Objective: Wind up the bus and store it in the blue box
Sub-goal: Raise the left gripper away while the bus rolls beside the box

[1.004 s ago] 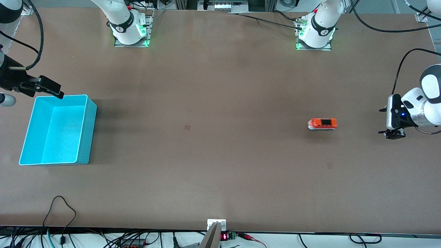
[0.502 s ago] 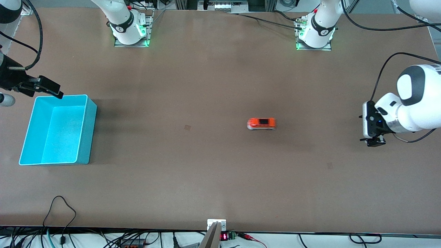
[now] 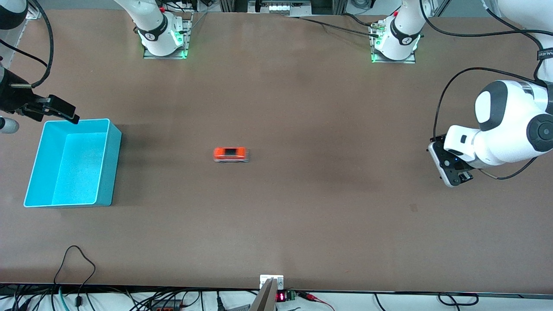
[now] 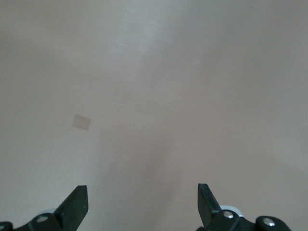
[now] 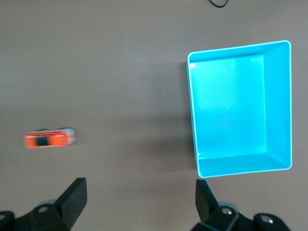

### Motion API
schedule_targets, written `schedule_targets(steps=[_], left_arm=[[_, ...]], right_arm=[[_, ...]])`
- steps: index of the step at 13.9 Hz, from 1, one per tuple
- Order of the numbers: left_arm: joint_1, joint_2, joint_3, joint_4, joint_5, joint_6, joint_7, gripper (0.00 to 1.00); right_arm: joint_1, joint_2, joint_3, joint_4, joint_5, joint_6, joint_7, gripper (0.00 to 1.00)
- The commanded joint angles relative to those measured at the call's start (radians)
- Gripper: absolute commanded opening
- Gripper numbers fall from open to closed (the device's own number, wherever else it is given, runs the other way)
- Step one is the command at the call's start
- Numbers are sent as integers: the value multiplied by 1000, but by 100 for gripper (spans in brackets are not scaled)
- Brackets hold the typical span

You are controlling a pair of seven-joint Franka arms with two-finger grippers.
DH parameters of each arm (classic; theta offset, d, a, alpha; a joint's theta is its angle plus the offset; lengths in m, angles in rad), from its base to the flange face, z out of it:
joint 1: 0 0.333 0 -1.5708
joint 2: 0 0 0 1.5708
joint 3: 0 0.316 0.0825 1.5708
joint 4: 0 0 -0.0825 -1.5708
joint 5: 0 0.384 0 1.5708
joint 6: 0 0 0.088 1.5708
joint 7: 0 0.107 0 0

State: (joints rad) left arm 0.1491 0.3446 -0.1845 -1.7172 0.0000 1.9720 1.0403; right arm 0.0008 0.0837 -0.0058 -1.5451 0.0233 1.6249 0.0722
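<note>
The bus (image 3: 231, 154) stood on its wheels on the bare brown surface (image 3: 302, 224), near the middle, its length running along the line from one arm's end to the other. It was smeared with motion blur in both the front view and the right wrist view (image 5: 49, 139). Nothing touched it.

The box (image 3: 71, 163) sat on the surface toward the right arm's end, well apart from the bus, open side up with nothing inside. The bus lay about level with its middle.

The right pincer (image 3: 58, 109) hung high above the surface, off the side of the box nearer the bus. In the right wrist view its two dark fingers (image 5: 73, 197) were spread wide and held nothing — the box (image 5: 240, 108) and the bus both lay in sight below them. This arm waited.

The left pincer (image 3: 451, 169) hung over bare surface at the left arm's end, well apart from the bus and farther still from the box. In the left wrist view its fingers (image 4: 77, 204) were likewise spread, pinching nothing — only plain surface (image 4: 159, 86) lay under them, with a small pale square mark (image 4: 82, 121) on it.
</note>
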Motion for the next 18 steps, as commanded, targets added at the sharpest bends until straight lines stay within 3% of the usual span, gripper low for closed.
schedule_targets(steps=[1,2,5,12,13,16,18], left_arm=[[0,13,17,28,2,185,-88,100],[1,13,31,24,-1,246,-91,100],[1,1,57,30,-3,222,-256,100],[-6,-45,114,178,-2,-28,-908,100],[-25,-64,125,195,2,-53,-943,100],[-133,-125,242,200,-20,-131,-1044,100],[-160,-159,261,200,-51,-177,-1100,100]], right_arm=[[-8,-1,4,-3,6,-7,-3,100],[-7,-1,4,-3,6,-7,-3,100],[-5,-1,4,-3,4,-7,-5,100],[1,1,12,-3,-6,-8,-9,100],[2,2,12,-3,-6,-8,-9,100],[4,8,15,-4,3,-25,-31,100],[7,16,15,-13,4,-25,-48,100]])
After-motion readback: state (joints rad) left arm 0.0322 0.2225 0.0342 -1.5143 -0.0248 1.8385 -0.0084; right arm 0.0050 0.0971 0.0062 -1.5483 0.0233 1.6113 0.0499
